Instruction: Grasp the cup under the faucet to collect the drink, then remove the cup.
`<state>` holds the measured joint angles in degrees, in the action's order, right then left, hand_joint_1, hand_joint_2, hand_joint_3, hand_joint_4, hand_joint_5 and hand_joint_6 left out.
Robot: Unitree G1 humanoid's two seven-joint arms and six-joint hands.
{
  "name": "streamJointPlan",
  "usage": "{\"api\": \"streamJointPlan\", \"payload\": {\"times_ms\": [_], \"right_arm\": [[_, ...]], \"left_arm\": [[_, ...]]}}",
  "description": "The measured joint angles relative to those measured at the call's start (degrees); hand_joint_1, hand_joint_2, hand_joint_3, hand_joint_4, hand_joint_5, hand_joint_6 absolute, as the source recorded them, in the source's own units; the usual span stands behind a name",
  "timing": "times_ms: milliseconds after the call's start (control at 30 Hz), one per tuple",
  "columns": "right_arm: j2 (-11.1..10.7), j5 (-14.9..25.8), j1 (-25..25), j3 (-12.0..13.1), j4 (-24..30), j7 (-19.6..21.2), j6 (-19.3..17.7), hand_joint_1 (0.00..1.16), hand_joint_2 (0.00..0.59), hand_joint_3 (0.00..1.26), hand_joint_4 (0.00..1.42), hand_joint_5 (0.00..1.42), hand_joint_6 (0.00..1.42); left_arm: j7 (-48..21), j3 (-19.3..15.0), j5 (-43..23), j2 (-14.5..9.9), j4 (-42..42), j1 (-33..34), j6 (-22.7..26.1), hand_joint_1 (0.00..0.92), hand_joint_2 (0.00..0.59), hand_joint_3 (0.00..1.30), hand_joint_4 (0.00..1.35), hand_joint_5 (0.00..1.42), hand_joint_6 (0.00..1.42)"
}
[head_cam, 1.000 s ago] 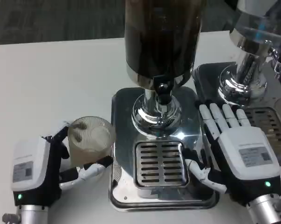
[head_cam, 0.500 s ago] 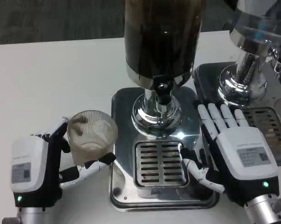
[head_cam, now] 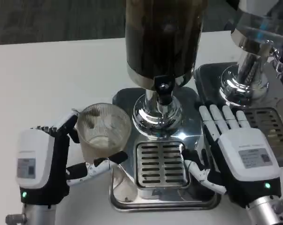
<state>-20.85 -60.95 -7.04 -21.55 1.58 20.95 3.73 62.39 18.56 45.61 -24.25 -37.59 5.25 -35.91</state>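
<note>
Left hand (head_cam: 42, 168) grips ribbed glass cup (head_cam: 103, 131) beside drip tray grate (head_cam: 160, 164). Right hand (head_cam: 237, 152) flat, fingers apart, holds nothing.

Open grate (head_cam: 161, 164) below faucet (head_cam: 164, 93); right hand (head_cam: 237, 154) alongside.

The cup (head_cam: 103, 129) looks like ribbed, cloudy clear plastic, the dispenser base (head_cam: 157, 119) and slotted drip tray (head_cam: 160, 165) are mirror-bright polished metal, the desk (head_cam: 57, 79) is smooth matt white, and both hands (head_cam: 40, 164) (head_cam: 240, 157) wear smooth white plastic shells.
</note>
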Motion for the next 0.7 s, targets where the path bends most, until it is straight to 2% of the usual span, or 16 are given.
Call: {"api": "streamJointPlan", "payload": {"times_ms": [167, 333, 700], "right_arm": [[0.2, -0.1, -0.2, 0.0, 0.0, 0.2, 0.7, 0.16, 0.399, 0.00, 0.00, 0.00, 0.00], [0.4, -0.5, -0.6, 0.0, 0.1, 0.6, 1.3, 0.17, 0.397, 0.00, 0.00, 0.00, 0.00], [2.4, -0.9, -2.8, -0.2, 1.9, 1.3, 3.5, 0.18, 0.394, 0.00, 0.00, 0.00, 0.00]], "left_arm": [[-1.4, 0.8, 0.3, 0.1, -0.5, 0.7, -0.5, 0.555, 0.026, 0.57, 0.66, 0.91, 1.08], [-2.5, 2.8, 1.2, 0.8, -3.7, 4.3, -1.1, 0.555, 0.024, 0.58, 0.66, 0.90, 1.08], [-3.3, 8.4, 3.4, 4.1, -15.3, 13.9, -2.0, 0.555, 0.021, 0.58, 0.67, 0.91, 1.10]]}}
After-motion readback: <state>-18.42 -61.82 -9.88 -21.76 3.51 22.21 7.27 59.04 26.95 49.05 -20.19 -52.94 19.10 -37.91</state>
